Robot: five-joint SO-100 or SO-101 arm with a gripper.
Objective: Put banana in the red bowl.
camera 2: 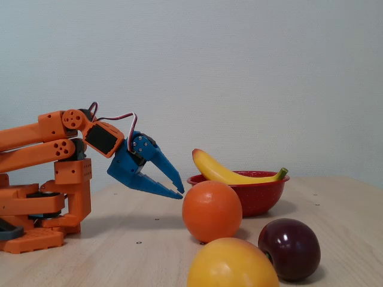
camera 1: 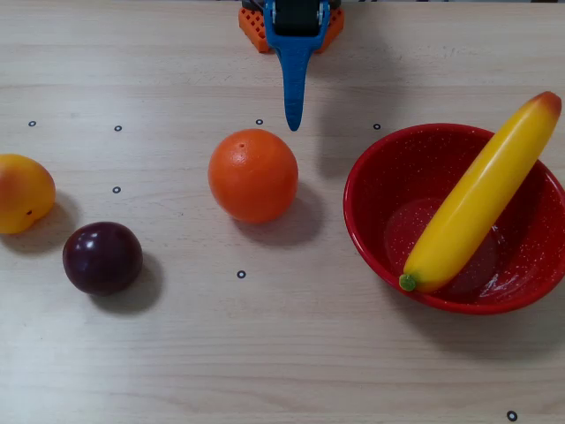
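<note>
Already glossy yellow banana (camera 1: 477, 199) aslant in speckled red bowl (camera 1: 371, 208); hand (camera 2: 180, 191) parted, empty.

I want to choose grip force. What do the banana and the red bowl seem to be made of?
The banana looks like smooth, glossy plastic: uniform yellow with soft highlights. The red bowl looks hard and glossy, with fine white speckles and bright reflections inside; enamelled metal or plastic, I cannot tell which.
</note>
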